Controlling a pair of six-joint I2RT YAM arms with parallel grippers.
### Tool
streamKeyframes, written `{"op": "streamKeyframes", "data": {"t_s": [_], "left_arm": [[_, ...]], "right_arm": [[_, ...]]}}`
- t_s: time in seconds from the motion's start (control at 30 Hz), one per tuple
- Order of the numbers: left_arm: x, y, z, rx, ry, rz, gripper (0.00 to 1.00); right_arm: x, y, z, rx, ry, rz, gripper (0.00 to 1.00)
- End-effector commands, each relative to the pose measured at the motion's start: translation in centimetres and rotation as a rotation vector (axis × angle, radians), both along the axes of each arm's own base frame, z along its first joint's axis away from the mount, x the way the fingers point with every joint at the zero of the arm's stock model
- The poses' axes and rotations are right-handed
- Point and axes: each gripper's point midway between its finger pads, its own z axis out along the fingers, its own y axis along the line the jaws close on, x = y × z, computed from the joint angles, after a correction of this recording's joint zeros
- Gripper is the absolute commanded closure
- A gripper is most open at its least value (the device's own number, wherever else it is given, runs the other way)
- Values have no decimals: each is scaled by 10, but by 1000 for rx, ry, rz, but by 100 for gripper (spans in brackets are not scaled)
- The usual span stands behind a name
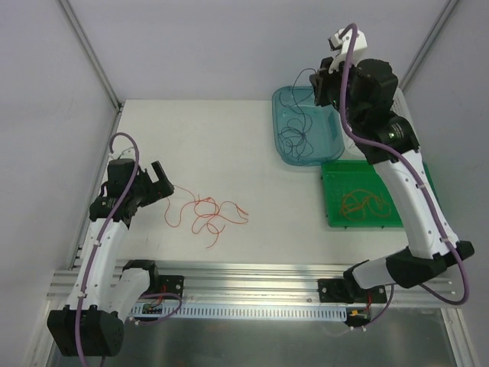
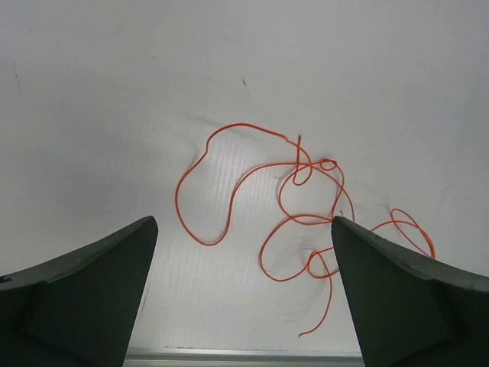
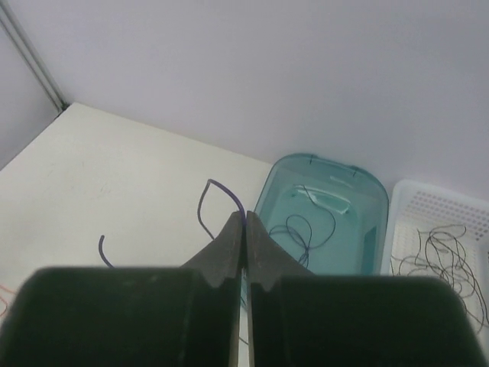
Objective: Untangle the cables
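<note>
The left gripper (image 2: 244, 223) has its two fingers wide apart and holds nothing. It hangs low over the tabletop (image 1: 221, 138), near the left edge. Just in front of it lies the orange cable (image 2: 243, 125), loose on the tabletop, closer to the near edge than the far one. It curls in many loops that cross each other.

The right gripper (image 3: 244, 218) is squeezed tight on the purple cable (image 3: 201, 208). It is high up over the teal bin (image 3: 321, 158) at the far right corner, and the cable dangles down from it. More dark cables (image 3: 302, 229) lie in that bin. The white basket (image 3: 428, 200) beside it and the green tray (image 1: 328, 191) by the right edge hold cables too.

These cables look thin as hair, very light and floppy. They will bend and slip easily, and a hard tug could pull a knot tighter. I think the best place to pinch one is near a free end, then lift slowly
</note>
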Motion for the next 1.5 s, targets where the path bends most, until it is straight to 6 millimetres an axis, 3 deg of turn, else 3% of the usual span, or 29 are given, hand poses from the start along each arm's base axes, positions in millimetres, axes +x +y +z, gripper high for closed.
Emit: {"op": "streamKeyframes", "data": {"t_s": [0.0, 0.17, 0.2, 0.27, 0.3, 0.4, 0.43, 0.5, 0.53, 0.57, 0.6, 0.63, 0.67, 0.77, 0.87, 0.9, 0.97, 1.0, 1.07, 1.1, 1.27, 1.37, 1.47], "left_arm": [[-8, 15, -20, 81, -8, 38, 1], [-7, 16, -26, 88, -10, 34, 1], [-7, 16, -26, 88, -7, 32, 1], [-7, 12, -30, 74, 10, 16, 1], [-7, 10, -33, 67, 19, 8, 1], [-7, 6, -36, 47, 35, -10, 1], [-7, 5, -37, 45, 37, -12, 1], [-7, 4, -37, 42, 40, -15, 1], [-7, 4, -37, 42, 40, -18, 1], [-7, 5, -38, 43, 41, -14, 1], [-8, 5, -38, 43, 44, -13, 1], [-8, 5, -39, 42, 46, -13, 1], [-8, 5, -40, 43, 51, -13, 1], [-8, 3, -44, 35, 66, -20, 1], [-9, -2, -48, 11, 88, -41, 1], [-8, -5, -49, -3, 94, -47, 1], [-10, -8, -55, -14, 119, -59, 1], [-10, -10, -55, -26, 125, -66, 1], [-11, -13, -59, -38, 146, -76, 1], [-10, -14, -60, -44, 151, -77, 1], [-12, -20, -66, -79, 185, -95, 1], [-12, -22, -71, -89, 208, -99, 1], [-11, -21, -76, -94, 238, -83, 1]], "right_arm": [[32, 10, 40, 66, -139, 52, 99], [103, -9, -4, 73, -74, -8, 99], [124, -7, -30, 64, -24, -11, 99], [146, -15, -54, 75, 20, -19, 99], [164, -15, -81, 70, 69, -23, 99], [187, -24, -124, 67, 152, -57, 99], [198, -31, -157, 53, 208, -95, 96], [205, -39, -184, 52, 250, -137, 77], [205, -45, -210, 39, 298, -165, 71], [203, -48, -218, 36, 315, -176, 61], [198, -46, -225, 43, 339, -171, 57], [190, -43, -218, 56, 339, -156, 50], [180, -40, -229, 54, 371, -145, 46], [144, -25, -223, 38, 401, -92, 36], [99, 2, -221, 17, 444, -1, 34], [80, 24, -222, 13, 459, 70, 33], [52, 43, -229, 2, 501, 140, 33], [26, 63, -233, -13, 525, 215, 33], [-4, 81, -247, -36, 590, 291, 33], [-30, 100, -258, -52, 629, 379, 33], [-96, 140, -305, -135, 748, 555, 33], [-117, 154, -334, -204, 801, 598, 33], [-125, 167, -355, -259, 825, 625, 33]]}}
